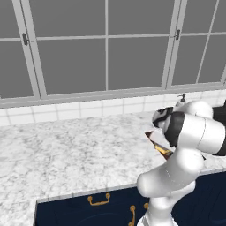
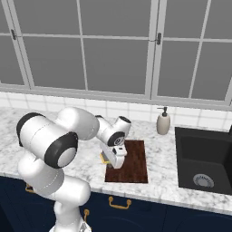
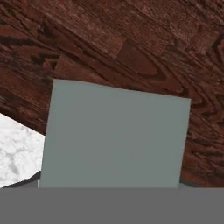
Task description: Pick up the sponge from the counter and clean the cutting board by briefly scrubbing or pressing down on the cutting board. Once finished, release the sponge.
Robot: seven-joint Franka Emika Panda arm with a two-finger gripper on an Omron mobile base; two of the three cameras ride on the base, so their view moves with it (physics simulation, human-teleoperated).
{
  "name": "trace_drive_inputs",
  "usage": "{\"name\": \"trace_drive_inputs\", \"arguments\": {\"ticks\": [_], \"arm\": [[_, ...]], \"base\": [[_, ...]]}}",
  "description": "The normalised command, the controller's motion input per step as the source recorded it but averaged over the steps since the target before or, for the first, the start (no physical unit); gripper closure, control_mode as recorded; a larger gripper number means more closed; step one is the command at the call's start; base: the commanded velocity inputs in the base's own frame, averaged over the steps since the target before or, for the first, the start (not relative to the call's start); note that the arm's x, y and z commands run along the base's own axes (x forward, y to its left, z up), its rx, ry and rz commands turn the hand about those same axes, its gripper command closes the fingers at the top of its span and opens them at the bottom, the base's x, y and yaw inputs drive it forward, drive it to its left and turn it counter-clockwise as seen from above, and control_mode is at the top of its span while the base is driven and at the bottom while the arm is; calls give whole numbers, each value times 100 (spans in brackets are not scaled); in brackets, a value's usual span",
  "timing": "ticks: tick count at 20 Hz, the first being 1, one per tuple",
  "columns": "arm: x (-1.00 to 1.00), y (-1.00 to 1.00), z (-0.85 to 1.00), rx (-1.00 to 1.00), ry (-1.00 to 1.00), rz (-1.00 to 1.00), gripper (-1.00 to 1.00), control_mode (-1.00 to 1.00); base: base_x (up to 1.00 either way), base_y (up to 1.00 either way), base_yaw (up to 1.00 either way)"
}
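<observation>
Your gripper (image 2: pixel 116 164) is down at the left edge of the cutting board (image 2: pixel 134 161), which lies flat on the counter (image 2: pixel 167 183) in front of the window (image 2: pixel 118 50). From the right base camera you can see the white hand pointing straight down, with a sliver of yellow just to its left at the board's left edge; that is the sponge (image 2: pixel 105 158), mostly hidden behind the hand.

The hand camera looks straight onto the sponge's (image 3: pixel 116 135) grey-green top, a flat rectangle set slightly askew over the dark reddish-brown grain of the cutting board (image 3: pixel 131 43). A wedge of white marble counter (image 3: pixel 17 151) shows at the lower left of that view, so the sponge sits over the board right by its edge. You cannot tell from these pictures whether the fingers are pinching the sponge or standing spread beside it, and whether the sponge is pressed onto the wood or just above it is not clear either.

To the right of the board, a beige soap dispenser (image 2: pixel 163 121) stands against the tiled wall, and further right is the black sink (image 2: pixel 206 156). In the left base view the arm's elbow covers most of the board (image 1: pixel 154 140).
</observation>
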Motion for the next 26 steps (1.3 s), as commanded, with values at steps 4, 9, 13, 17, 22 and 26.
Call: {"name": "trace_drive_inputs", "arguments": {"ticks": [4,9,13,17,22,26], "arm": [[42,0,-16,0,0,10,100,-100],[23,-11,-6,1,-2,11,100,-100],[28,-18,0,4,-4,13,100,-100],[44,-19,0,2,0,10,100,-100],[55,-10,0,0,4,4,100,-100],[66,-8,-31,1,3,4,100,-100]], "base": [[0,0,0],[0,0,0],[0,0,0],[0,0,0],[0,0,0],[0,0,0]]}}
